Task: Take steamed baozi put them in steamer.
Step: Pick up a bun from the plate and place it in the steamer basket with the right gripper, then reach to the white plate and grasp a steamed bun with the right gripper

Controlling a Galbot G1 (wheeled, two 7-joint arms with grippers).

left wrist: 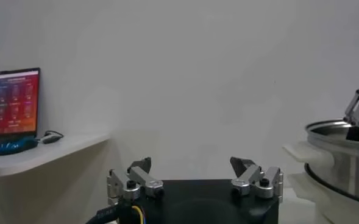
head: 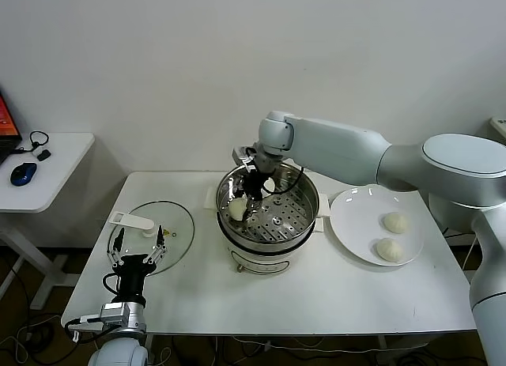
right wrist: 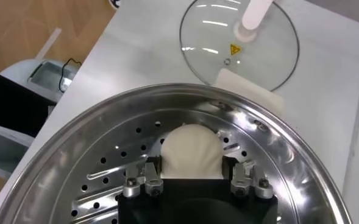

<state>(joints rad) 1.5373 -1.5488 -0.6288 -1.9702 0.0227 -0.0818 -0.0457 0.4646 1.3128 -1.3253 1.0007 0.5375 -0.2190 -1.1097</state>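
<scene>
The steel steamer [head: 310,198] stands mid-table on its white base. My right gripper [head: 253,195] reaches down into it and is shut on a cream-white baozi [head: 237,209], low at the basket's left side. In the right wrist view the baozi [right wrist: 191,151] sits tight between the gripper's [right wrist: 194,176] fingers over the perforated floor [right wrist: 106,176]. Two more baozi [head: 394,222] [head: 389,249] lie on the white plate [head: 356,216] to the right. My left gripper [head: 139,253] is open and empty, parked at the table's front left; it also shows in the left wrist view [left wrist: 191,167].
The glass lid [head: 170,232] with its white handle lies flat left of the steamer, also in the right wrist view [right wrist: 240,42]. A small side table [head: 47,164] with a blue mouse stands further left. A wall runs behind the table.
</scene>
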